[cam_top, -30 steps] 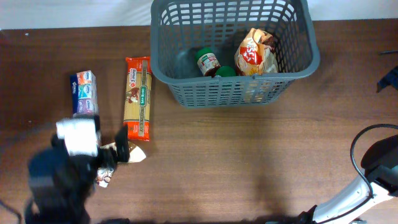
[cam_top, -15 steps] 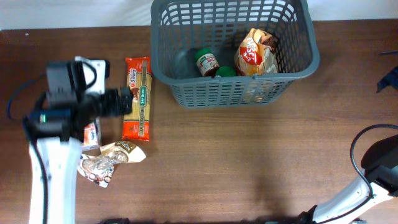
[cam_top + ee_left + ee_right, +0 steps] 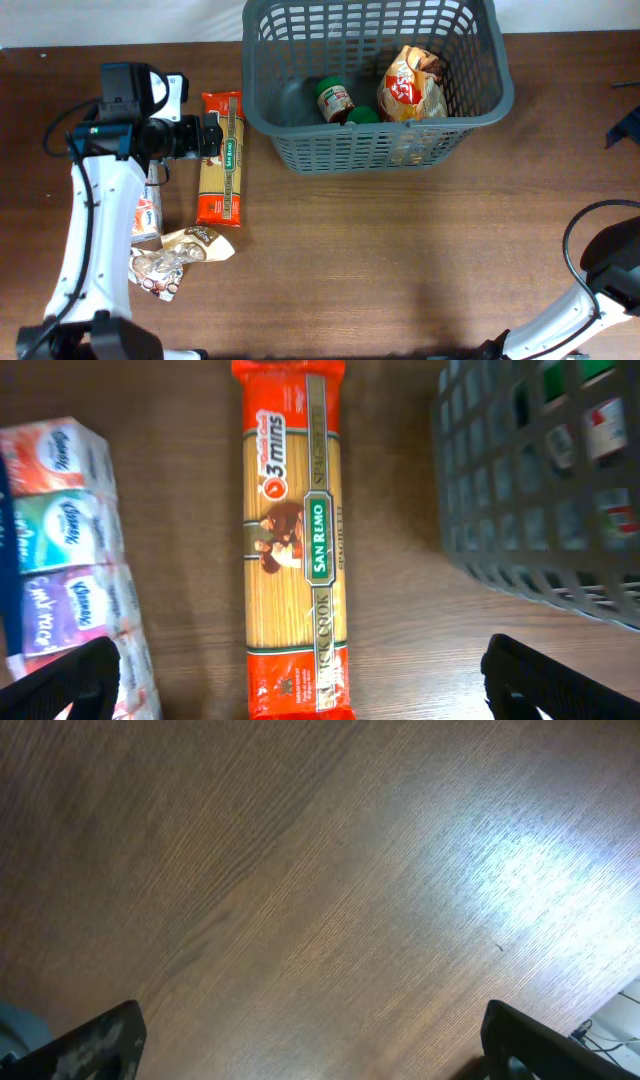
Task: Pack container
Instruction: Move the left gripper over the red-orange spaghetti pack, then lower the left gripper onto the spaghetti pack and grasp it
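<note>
Grey plastic container (image 3: 350,150) sits far-centre on the table (image 3: 400,260), with a green-lidded jar (image 3: 335,100) and a snack bag (image 3: 410,88) already inside. Just beside its left wall, not touching, lies the spaghetti pack (image 3: 221,158). Its long axis runs near-to-far, parallel to that wall.

Over the pack's far half is the left gripper (image 3: 210,137), fingers (image 3: 70,680) spread wide with one on each side of the pack's width. A close would bite across the short axis, so alignment looks good. The container is directly to that gripper's right and near. My read is grab, lift, then a short sideways carry over the rim. The pack is long, so expect the ends to droop and maybe catch the rim.

A tissue pack (image 3: 60,540) lies left of the spaghetti, and a second snack bag (image 3: 185,250) lies nearer the robot.

The right gripper (image 3: 320,1050) is well apart at near right, fingers spread over the table, holding nothing. The left arm is clearly the nearer one.
</note>
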`<state>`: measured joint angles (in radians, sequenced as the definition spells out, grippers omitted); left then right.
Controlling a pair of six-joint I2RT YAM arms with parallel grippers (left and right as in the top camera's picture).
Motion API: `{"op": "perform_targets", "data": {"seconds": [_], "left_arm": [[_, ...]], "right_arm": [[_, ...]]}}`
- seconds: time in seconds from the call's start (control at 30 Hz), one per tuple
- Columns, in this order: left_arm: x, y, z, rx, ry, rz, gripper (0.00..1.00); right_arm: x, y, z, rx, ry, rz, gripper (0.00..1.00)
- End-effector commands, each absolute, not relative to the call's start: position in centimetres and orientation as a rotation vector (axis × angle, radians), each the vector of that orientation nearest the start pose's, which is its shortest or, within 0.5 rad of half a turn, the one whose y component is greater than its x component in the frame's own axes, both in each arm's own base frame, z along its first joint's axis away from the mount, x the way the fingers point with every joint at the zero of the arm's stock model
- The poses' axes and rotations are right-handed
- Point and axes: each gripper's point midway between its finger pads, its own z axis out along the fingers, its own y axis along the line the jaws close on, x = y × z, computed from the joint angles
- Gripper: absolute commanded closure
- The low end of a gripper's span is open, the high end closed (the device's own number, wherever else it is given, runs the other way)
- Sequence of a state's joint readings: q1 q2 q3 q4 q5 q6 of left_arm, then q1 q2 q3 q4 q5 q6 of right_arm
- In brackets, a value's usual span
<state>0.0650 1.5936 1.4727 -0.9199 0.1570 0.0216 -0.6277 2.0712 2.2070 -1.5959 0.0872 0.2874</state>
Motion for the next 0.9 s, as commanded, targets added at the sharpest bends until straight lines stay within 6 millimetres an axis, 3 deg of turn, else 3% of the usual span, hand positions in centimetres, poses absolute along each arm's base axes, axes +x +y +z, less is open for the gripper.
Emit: {"op": "perform_targets", "data": {"seconds": [0.0, 0.2, 0.5, 0.87], "left_arm": [[40.8, 0.1, 18.0, -0.024, 2.646, -0.182, 0.01], [41.2, -0.2, 15.1, -0.046, 2.721, -0.191, 0.01], [41.6, -1.9, 11.1, 0.042, 2.818, -0.051, 0.01], [41.5, -2.1, 5.5, 0.041, 2.946, -0.055, 0.01]], "right_arm": [[32.0, -25.2, 19.4, 1.367, 2.72, -0.161, 0.01], [32.0, -25.2, 19.4, 1.367, 2.72, -0.161, 0.01], [32.0, -25.2, 19.4, 1.367, 2.72, -0.161, 0.01], [32.0, -25.2, 19.4, 1.366, 2.72, -0.161, 0.01]]}}
